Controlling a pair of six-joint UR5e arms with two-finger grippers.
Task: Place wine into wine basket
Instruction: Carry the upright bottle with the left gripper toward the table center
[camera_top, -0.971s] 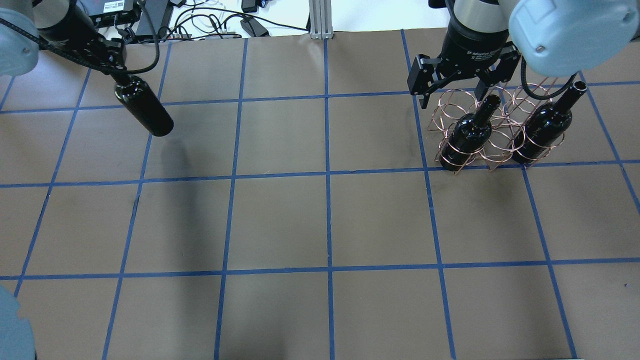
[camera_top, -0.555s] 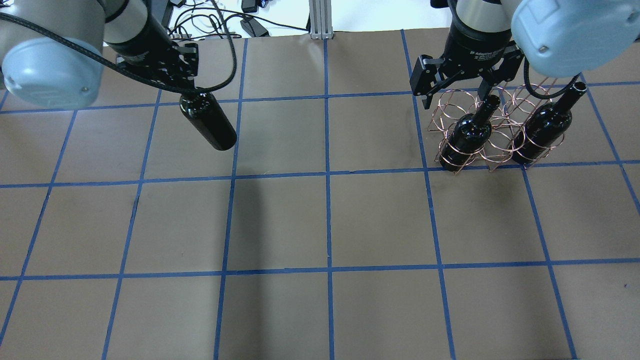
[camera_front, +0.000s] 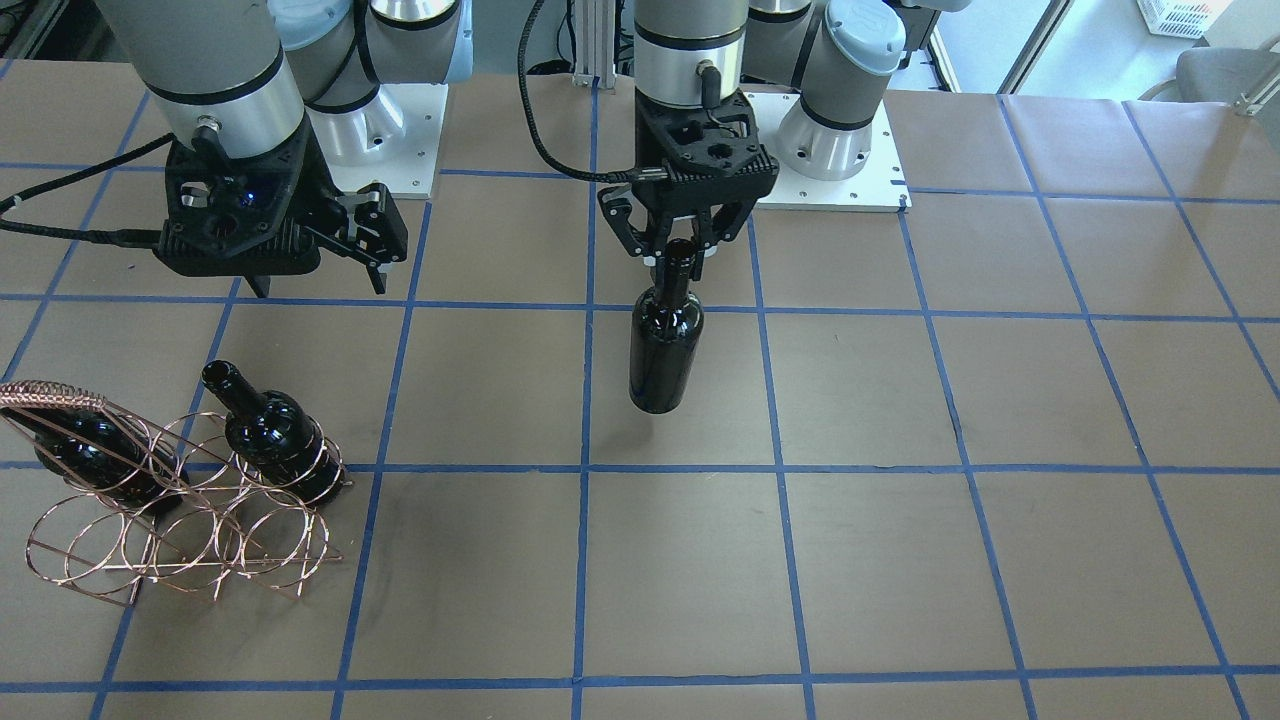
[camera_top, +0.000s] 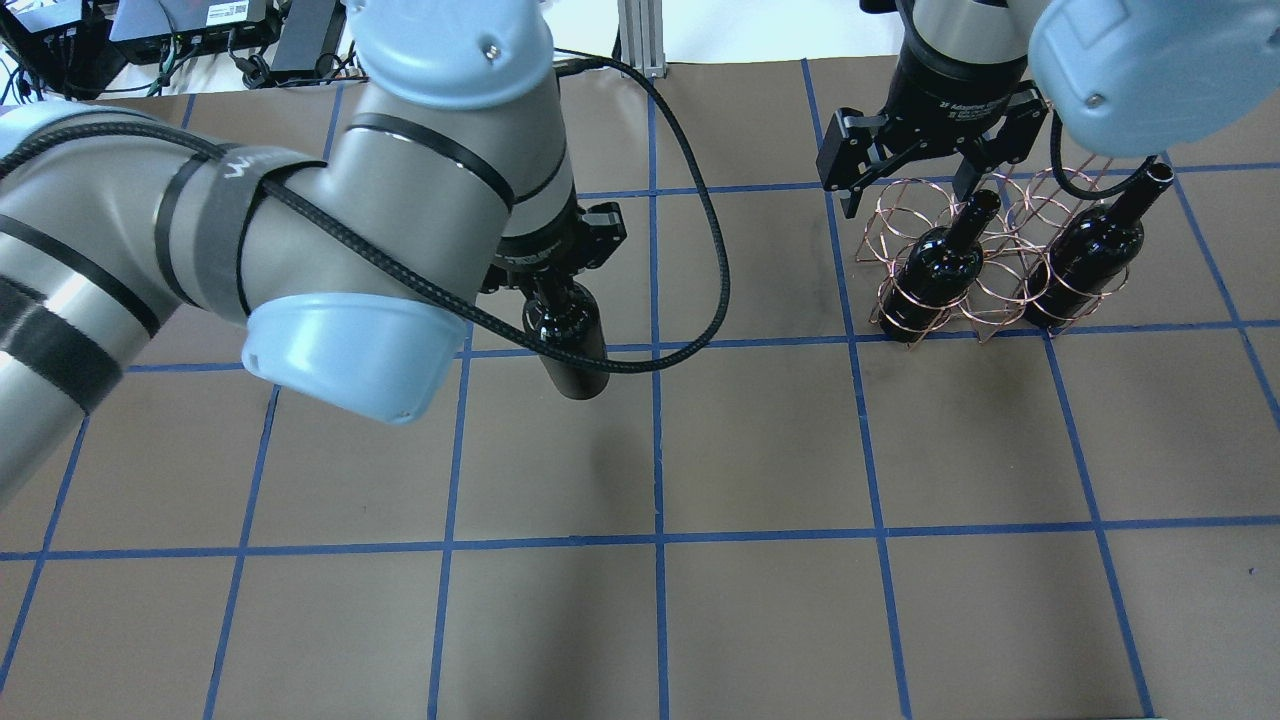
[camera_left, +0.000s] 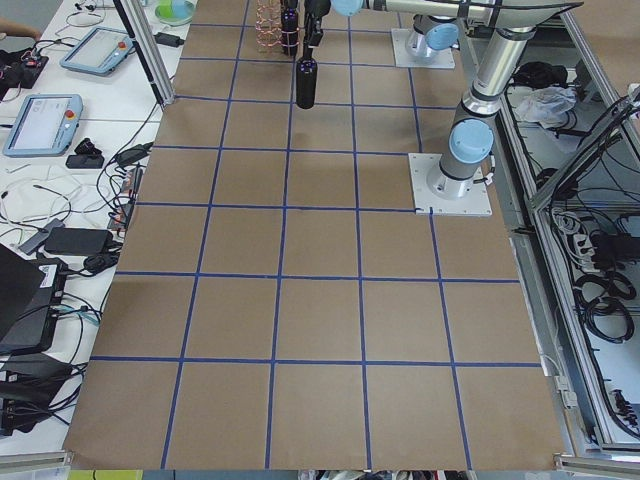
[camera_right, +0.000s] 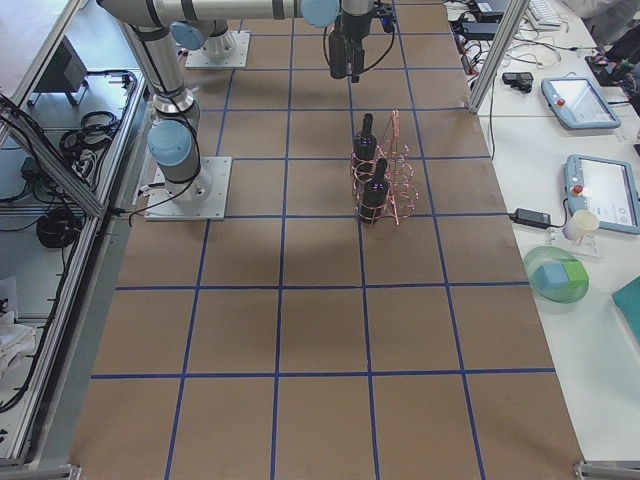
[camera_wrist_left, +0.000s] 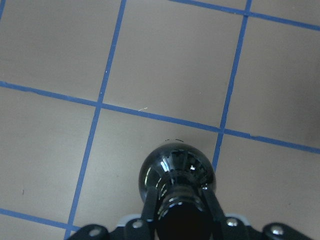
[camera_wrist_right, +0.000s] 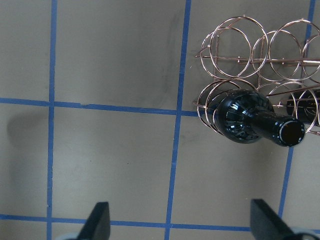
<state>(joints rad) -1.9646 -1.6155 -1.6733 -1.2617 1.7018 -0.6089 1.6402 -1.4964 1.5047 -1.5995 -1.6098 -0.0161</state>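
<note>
left fingers (camera_front: 647, 242): closed on the neck of the wine bottle (camera_front: 665, 350), one on each side just below the mouth; upper centre of the front-facing frame

wine bottle: glossy near-black, no label; hangs upright from the left fingers, base apparently off the worktop (camera_top: 760, 450), with a soft shadow further down the frame; just left of centre in the overhead frame, over a blue tape line; well apart from the wine basket (camera_top: 900, 215)

right fingers (camera_top: 838, 185): spread wide, holding nothing; upper right of the overhead frame, above the far side of the wine basket; the wrist view shows both tips at the bottom edge with bare worktop between them

wine basket: copper wire rings in rows, standing on the worktop; upper right in the overhead frame, lower left in the front-facing frame, where a wire-wrapped handle shows at its top

second bottle (camera_top: 935, 265): leans in the rings at the basket end nearer frame centre, neck sticking up and out

third bottle (camera_top: 1085, 250): leans in the rings at the other end, towards the right edge, open mouth uppermost

worktop: brown paper crossed by a blue tape grid
</note>
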